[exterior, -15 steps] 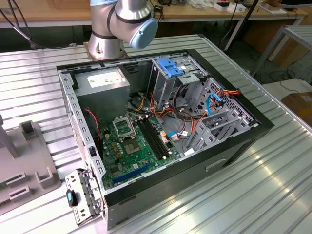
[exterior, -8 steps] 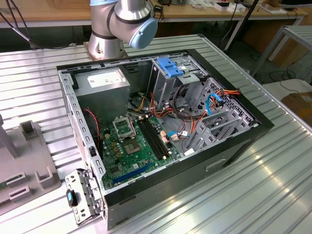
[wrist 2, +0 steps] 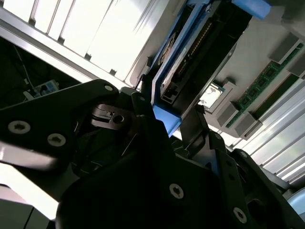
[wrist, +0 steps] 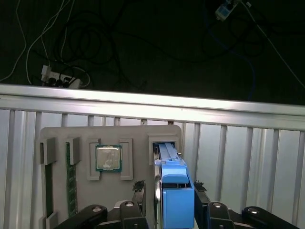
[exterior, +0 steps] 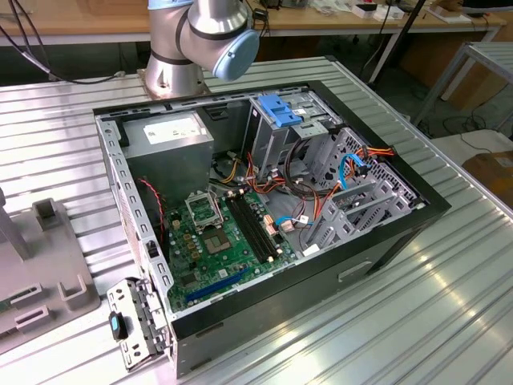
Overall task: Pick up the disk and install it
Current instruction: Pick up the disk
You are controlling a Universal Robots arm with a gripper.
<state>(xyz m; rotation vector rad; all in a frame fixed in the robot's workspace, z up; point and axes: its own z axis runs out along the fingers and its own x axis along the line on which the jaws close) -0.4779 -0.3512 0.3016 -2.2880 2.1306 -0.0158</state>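
Straddling blue-framed disk (wrist: pixel 176 202) edge-on, pincer (wrist: pixel 168 187) open around it, over grey tray (wrist: pixel 59 136) bearing processor chip (wrist: pixel 108 158).

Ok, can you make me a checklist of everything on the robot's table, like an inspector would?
Surface: ribbed metal table, bearing an open computer case and a grey holder.
Job's things: the disk stands on edge at the holder's slot, not yet in the case.
Clutter: processor chip and memory stick sit in the holder.
Grippers: the gripper is at the disk's blue end in both wrist views.
Cables: coloured wires inside the case; loose cables on the dark floor.
Surroundings: arm base beside the case; wooden bench beyond.
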